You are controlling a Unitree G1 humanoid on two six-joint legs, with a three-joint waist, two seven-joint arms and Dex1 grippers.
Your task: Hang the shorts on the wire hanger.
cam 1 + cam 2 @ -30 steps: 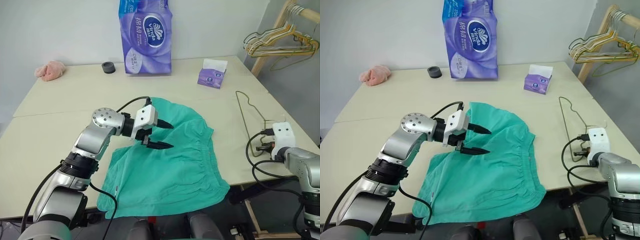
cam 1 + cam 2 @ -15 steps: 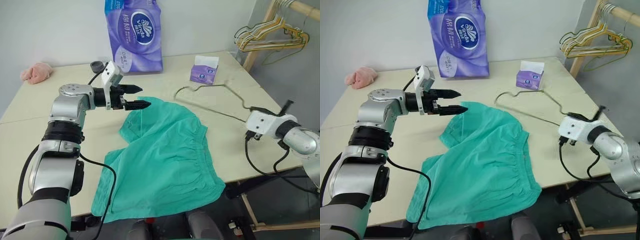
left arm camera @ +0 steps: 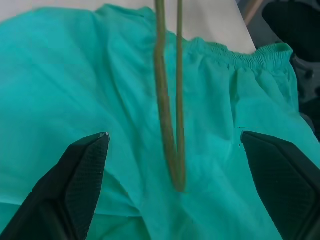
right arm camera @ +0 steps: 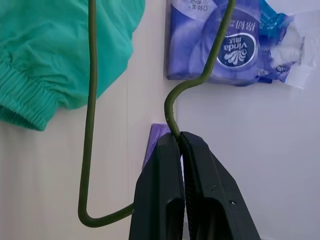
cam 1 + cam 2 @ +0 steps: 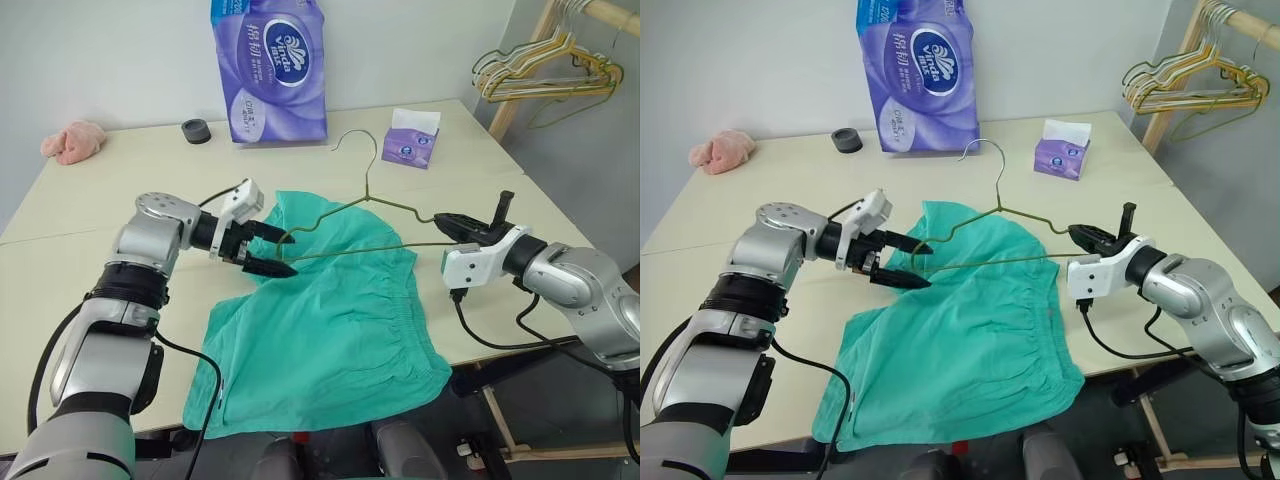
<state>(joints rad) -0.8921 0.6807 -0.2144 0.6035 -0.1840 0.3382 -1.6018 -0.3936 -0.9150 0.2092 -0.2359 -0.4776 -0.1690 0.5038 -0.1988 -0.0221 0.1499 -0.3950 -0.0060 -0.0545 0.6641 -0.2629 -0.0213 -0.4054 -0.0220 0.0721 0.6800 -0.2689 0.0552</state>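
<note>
The shorts (image 5: 330,320) lie spread on the counter (image 5: 90,250). Above them the right pincer (image 5: 452,223) is clamped on the hanger (image 5: 365,205), held upright; the left pincer (image 5: 275,250) gapes wide, empty, around its far corner.

A plain test room, set up like a laundry corner: a bare beige table (image 5: 120,220) against a blank grey wall (image 5: 100,50), a wooden rack (image 5: 520,70) hung with hangers (image 5: 540,75), and a purple tissue pack (image 5: 268,68).
</note>
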